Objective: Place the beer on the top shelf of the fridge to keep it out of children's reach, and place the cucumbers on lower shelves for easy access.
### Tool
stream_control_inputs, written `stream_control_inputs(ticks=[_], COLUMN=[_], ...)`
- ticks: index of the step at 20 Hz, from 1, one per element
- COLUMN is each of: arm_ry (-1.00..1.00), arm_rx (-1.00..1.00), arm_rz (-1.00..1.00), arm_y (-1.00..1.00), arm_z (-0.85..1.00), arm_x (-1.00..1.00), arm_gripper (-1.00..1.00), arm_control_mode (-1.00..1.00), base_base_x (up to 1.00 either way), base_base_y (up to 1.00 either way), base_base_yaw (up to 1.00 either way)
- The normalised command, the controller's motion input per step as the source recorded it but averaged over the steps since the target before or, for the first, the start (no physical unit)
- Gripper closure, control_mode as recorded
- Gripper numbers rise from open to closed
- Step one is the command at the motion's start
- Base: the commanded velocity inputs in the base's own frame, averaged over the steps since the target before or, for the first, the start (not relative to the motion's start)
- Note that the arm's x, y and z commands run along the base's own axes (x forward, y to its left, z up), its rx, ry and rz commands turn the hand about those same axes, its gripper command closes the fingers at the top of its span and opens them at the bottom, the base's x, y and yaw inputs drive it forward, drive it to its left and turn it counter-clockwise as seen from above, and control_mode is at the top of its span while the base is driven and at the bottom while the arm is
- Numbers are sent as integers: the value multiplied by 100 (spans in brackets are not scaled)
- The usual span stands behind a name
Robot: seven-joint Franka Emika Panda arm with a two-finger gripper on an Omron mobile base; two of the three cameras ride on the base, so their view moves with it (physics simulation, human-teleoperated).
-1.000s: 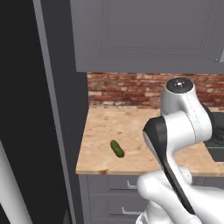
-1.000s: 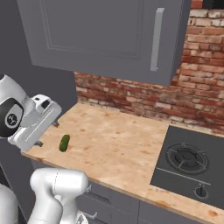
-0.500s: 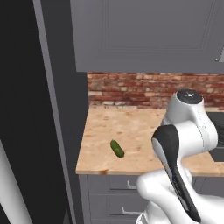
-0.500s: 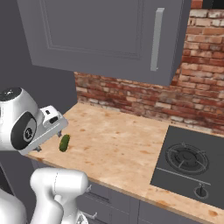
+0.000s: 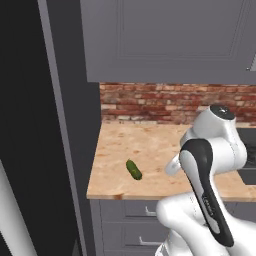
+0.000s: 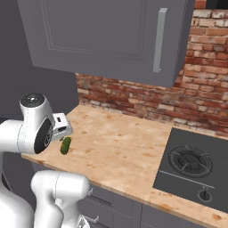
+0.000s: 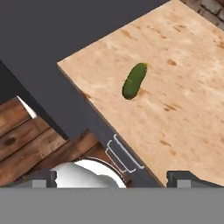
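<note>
Green cucumber (image 7: 134, 81) (alone), perhaps unlabelled, wooden counter (image 7: 183, 109)

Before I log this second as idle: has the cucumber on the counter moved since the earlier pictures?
No. The cucumber lies in the same spot near the wooden counter's front left corner, away from the brick wall; the arm alone has swung.

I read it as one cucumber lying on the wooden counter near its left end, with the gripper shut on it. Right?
Not quite. One cucumber does lie on the wooden counter near its left end, but the gripper is open and holds nothing. The hand view shows its fingertips set wide apart, with the cucumber lying free on the wood beyond them.
</note>
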Motion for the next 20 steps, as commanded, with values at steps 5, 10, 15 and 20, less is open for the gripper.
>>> stream_control_inputs(ticks=[5, 10, 15, 20], arm_ry=[0, 0, 2, 11], arm_rx=[12, 9, 2, 0], arm_rz=[-13, -14, -11, -4], arm_y=[41, 14, 9, 8], arm_z=[-18, -25, -34, -41], arm_x=[38, 38, 38, 43], arm_gripper=[-100, -100, -100, -100], arm_control_mode=[-100, -100, -100, -100], base_base_x=[0, 0, 0, 0], base_base_y=[0, 0, 0, 0], base_base_yaw=[0, 0, 0, 0])
